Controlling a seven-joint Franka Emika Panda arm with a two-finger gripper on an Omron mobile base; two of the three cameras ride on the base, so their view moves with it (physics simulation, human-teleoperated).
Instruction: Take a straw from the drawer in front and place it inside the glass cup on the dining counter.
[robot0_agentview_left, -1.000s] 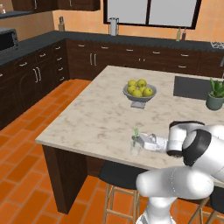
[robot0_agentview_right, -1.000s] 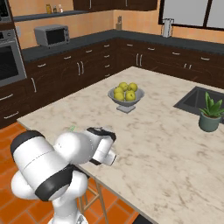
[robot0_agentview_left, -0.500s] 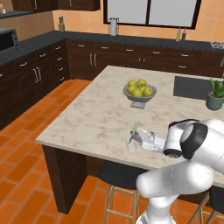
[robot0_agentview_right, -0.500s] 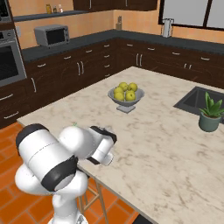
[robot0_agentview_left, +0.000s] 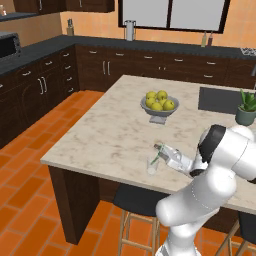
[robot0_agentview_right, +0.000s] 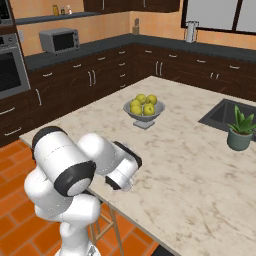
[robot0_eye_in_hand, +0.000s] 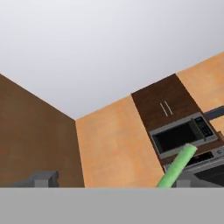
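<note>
The glass cup (robot0_agentview_left: 152, 167) stands near the front edge of the dining counter (robot0_agentview_left: 105, 135), a beige marble island top (robot0_agentview_right: 195, 170). The light-green straw (robot0_agentview_left: 155, 159) leans inside the cup, its top end pointing up toward my hand. My gripper (robot0_agentview_left: 160, 148) hovers just above the cup's right side, reaching left from the white arm. In the hand view the gripper (robot0_eye_in_hand: 113, 179) is open, fingertips (robot0_eye_in_hand: 42, 178) wide apart, and the straw (robot0_eye_in_hand: 177, 167) rises right beside the right one. In the right base view my arm covers the cup. The drawer is out of view.
A grey footed bowl of lemons (robot0_agentview_left: 159, 106) sits mid-counter. A potted plant (robot0_agentview_left: 246, 108) and a dark sink (robot0_agentview_left: 220, 99) lie at the far right. A dark stool (robot0_agentview_left: 137, 200) stands under the counter's front edge. Dark wall counters run along the back.
The jaws have spread from shut to wide open, letting go of the straw. The straw has slid a little lower into the glass cup. The arm has clearly shifted.
</note>
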